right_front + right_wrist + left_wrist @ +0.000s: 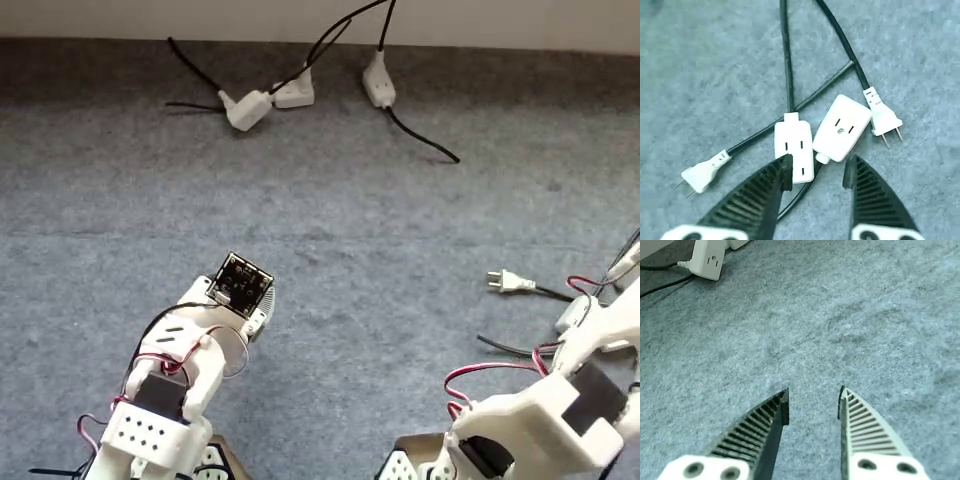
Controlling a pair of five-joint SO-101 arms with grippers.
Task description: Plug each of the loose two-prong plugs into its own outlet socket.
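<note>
The right claw, jaws apart, hovered over a white outlet socket, with a second socket just beside it. One loose two-prong plug lay near the second socket, and another plug lay off the opposite side. The left claw, also spread, hung above grey carpet, with a third outlet well ahead.

The high view looks steeply down on the grey mat. The left wrist view, low, faces across it to an outlet socket, probably the high view's far outlet socket. The right wrist view hangs close above a further socket.
</note>
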